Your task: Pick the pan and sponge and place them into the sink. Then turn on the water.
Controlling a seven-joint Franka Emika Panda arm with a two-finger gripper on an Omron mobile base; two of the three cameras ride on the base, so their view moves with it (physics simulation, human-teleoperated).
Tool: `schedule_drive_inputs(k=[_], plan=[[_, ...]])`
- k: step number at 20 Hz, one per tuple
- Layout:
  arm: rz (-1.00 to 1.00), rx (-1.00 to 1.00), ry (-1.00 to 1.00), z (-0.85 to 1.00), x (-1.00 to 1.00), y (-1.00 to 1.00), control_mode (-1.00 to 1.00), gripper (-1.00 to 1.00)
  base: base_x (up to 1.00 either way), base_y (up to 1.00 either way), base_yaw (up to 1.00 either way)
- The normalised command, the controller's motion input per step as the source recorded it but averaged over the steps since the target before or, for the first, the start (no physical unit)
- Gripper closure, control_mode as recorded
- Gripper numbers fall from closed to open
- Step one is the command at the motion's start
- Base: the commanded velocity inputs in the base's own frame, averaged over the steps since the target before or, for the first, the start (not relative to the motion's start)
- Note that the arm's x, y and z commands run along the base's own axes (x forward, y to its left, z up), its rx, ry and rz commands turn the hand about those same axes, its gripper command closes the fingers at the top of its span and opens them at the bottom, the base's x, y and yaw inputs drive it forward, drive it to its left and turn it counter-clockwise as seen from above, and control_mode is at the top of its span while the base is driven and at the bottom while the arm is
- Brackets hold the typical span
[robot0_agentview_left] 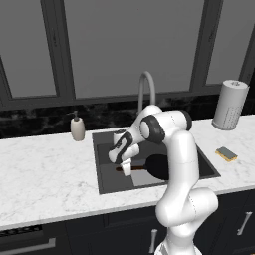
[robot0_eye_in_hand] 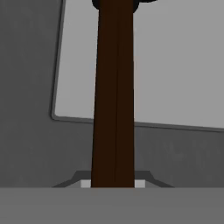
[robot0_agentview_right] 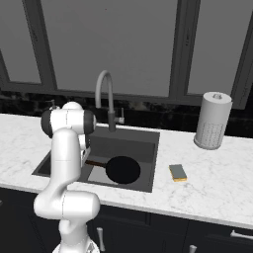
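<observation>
Closest to the lens, the pan's reddish-brown handle runs straight up the middle of the hand view, rising from the bottom between the fingertips; behind it lies the lighter grey square patch of the sink floor. Hand is clenched on that handle, reaching down into the sink from the arm, which bends over the front rim.

Pan: flat black round body down inside the basin, right of the hand in the right base view, handle pointing left toward the hand. Whether the pan rests on the bottom or hangs just above it cannot be told.

Sponge: on the white marble desk, just beside the sink's right rim, not touching the pan, scrubbing layer up, yellow showing at its near edge.

Faucet: grey gooseneck behind the basin, spout arched over it; no stream.

Soap dispenser: small, beige, on the desk just beyond the sink's left rear corner.

Paper towel roll: upright on the desk at far right, well apart from the sponge, near the dark backsplash.

Windows span the wall above.
</observation>
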Motion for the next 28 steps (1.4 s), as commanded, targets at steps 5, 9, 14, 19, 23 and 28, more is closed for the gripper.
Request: schedule_drive_inputs(k=[5, 9, 14, 19, 23, 28], plan=[[0.0, 0.0, 0.04, -0.24, -0.02, 0.0, -1.0, 1.0, 0.0, 0.0, 0.0], [0.0, 0.0, 0.04, 0.0, 0.0, 0.0, -1.0, 1.0, 0.0, 0.0, 0.0], [0.0, 0.0, 0.0, 0.0, 0.0, 0.0, -1.0, 1.0, 0.0, 0.0, 0.0], [0.0, 0.0, 0.0, 0.0, 0.0, 0.0, -1.0, -1.0, 0.0, 0.0, 0.0], [0.0, 0.0, 0.0, 0.0, 0.0, 0.0, -1.0, -1.0, 0.0, 0.0, 0.0], [0.0, 0.0, 0.0, 0.0, 0.0, 0.0, -1.0, -1.0, 0.0, 0.0, 0.0]])
